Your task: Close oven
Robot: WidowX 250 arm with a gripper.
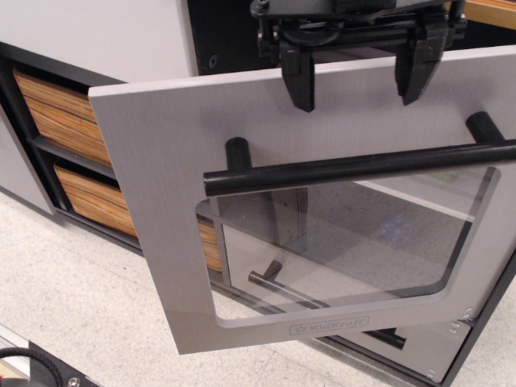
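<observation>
Gripper (359, 76) hangs at top of frame w/ both black fingers (297, 76) pointing down and spread wide apart, nothing between them. Fingertips sit just at the upper edge of the oven door; from this angle it's hard to say if they touch the panel or hover a bit in front of it.

Oven (153, 242) fills most of the view: brushed silver-grey door swung partway open, tilted toward the camera, so its top edge runs diagonally from mid-left up to the right. Long black bar handle (363, 165) crosses the door on two short black posts, approx. below the fingers and above the window. Clear rounded-corner window (355, 242) takes up the lower right of the door; through it a black handle and the pale front of the lower compartment show. Embossed KidKraft logo (329, 326) sits under the window near the door's bottom edge.

Behind the door's lower right corner, a shorter grey drawer (423, 347) w/ a black handle peeks out, mostly hidden. Left of the door, two orange wood-grain drawers (60, 117) are stacked in a dark frame, the lower one partly covered by the door. Grey panel (97, 32) lies above them. Speckled pale floor (72, 306) spreads below, and a black cable (36, 363) curls at the bottom left corner.
</observation>
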